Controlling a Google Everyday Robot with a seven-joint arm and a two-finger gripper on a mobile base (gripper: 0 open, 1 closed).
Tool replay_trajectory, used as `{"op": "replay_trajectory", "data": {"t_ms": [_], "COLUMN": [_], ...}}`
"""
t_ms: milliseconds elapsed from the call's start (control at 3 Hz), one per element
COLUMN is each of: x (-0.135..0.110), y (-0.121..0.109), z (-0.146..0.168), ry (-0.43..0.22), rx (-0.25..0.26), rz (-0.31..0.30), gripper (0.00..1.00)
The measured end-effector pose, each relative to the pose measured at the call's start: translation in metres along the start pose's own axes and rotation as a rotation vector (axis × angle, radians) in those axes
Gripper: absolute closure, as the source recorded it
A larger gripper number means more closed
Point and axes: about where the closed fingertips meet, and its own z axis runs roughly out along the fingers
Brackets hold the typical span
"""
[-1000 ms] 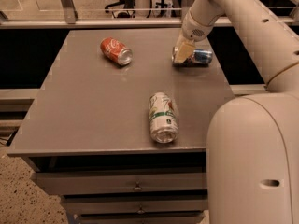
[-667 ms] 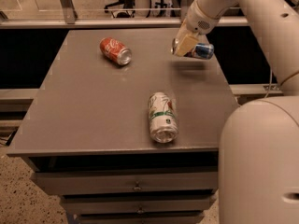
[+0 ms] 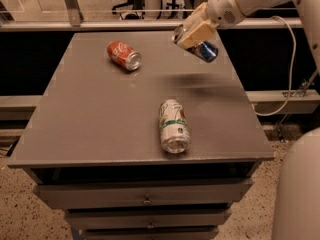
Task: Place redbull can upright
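Note:
My gripper [image 3: 194, 35] is at the back right above the table [image 3: 100, 124], shut on the redbull can [image 3: 206, 51]. The slim blue-and-silver can is lifted clear of the table top and tilted, its blue end pointing down to the right, its silver top showing at the upper left of the tan fingers [image 3: 199, 32]. A dark shadow lies on the table below it.
A red cola can [image 3: 123, 55] lies on its side at the back left. A wider white-and-green can [image 3: 174, 125] lies on its side near the front middle. The table has drawers below. A white cable hangs at the right.
The gripper has lifted the redbull can up off the table and tilted it; before, the can lay on the surface at the back right.

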Motion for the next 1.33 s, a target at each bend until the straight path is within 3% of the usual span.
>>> {"op": "replay_trajectory", "data": {"t_ms": [667,1333], "x": [-0.032,-0.017], "y": [0.022,0.042], "z": [-0.010,0.003], "ry": [-0.444,-0.767], "rx": [-0.021,-0.045], "rz": [0.117,0.249], "gripper": [1.00,1.00]}}
